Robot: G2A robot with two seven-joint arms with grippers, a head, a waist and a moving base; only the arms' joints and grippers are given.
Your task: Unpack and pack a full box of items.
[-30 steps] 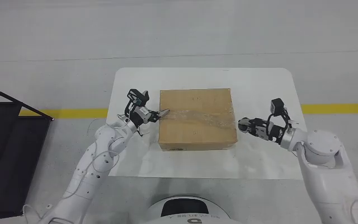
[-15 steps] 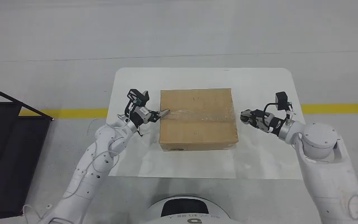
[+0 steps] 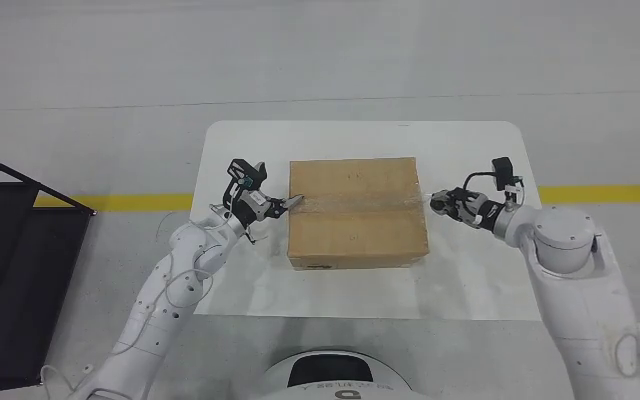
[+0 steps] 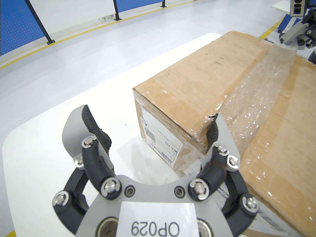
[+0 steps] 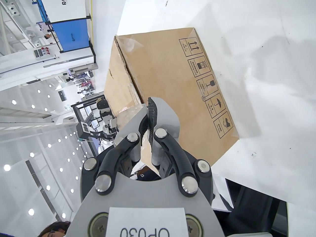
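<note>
The closed cardboard box (image 3: 357, 212) sits mid-way on the white table (image 3: 460, 290), with a strip of clear tape (image 3: 360, 203) running left to right across its top; the left gripper (image 4: 150, 122) is at the box's left end, fingers spread wide, one pad (image 4: 211, 131) touching the taped top edge, nothing held; the right gripper (image 5: 147, 114) is just beside the box's right end at the tape line, fingers pressed together; whether they pinch any tape cannot be told

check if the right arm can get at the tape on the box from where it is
Probably yes: the right gripper sits at the end of the box where the clear tape runs over, nothing between them, though its fingers are shut.
</note>
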